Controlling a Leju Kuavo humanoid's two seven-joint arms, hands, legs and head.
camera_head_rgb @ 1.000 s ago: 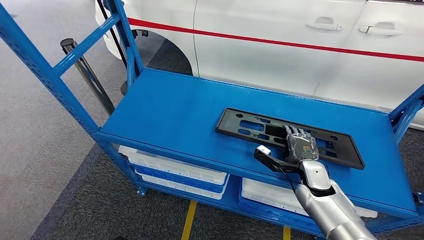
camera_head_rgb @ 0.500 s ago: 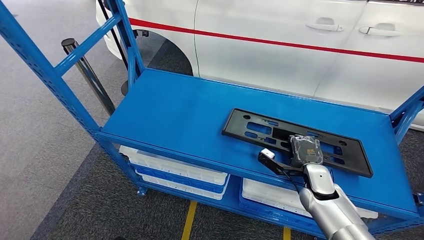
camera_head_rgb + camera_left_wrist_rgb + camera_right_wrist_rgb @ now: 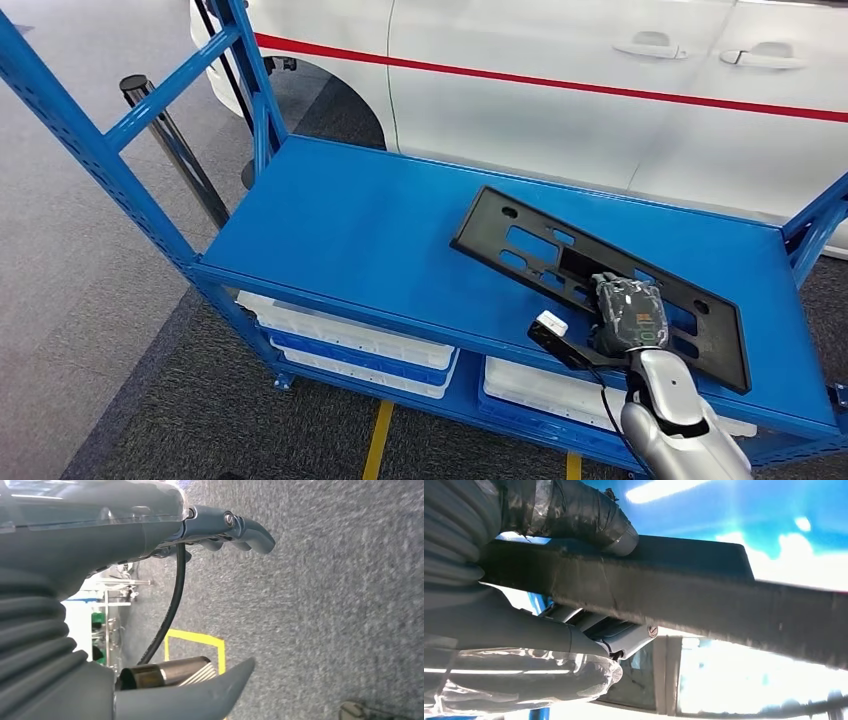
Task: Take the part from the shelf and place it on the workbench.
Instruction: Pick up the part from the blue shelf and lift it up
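Observation:
A long flat black plastic part [image 3: 560, 262] with several cut-outs lies at a slant on the blue shelf [image 3: 370, 230], its right end tipped up toward me. My right hand [image 3: 628, 315] grips its near edge a little right of the middle. In the right wrist view the thumb presses one face of the black part [image 3: 704, 592] while the fingers [image 3: 624, 635] clamp the other face. My left hand [image 3: 150, 580] hangs over grey carpet, its fingers apart and nothing in them.
A white car [image 3: 600, 90] with a red stripe stands right behind the shelf. Blue uprights [image 3: 110, 165] frame the shelf's left side and a metal post [image 3: 180, 150] stands beyond them. White bins [image 3: 350, 345] sit on the lower level. Yellow floor tape [image 3: 378, 440] runs below.
My right hand has closed on the part and drawn it toward me and to the right. The part has turned and its right end has risen off the shelf.

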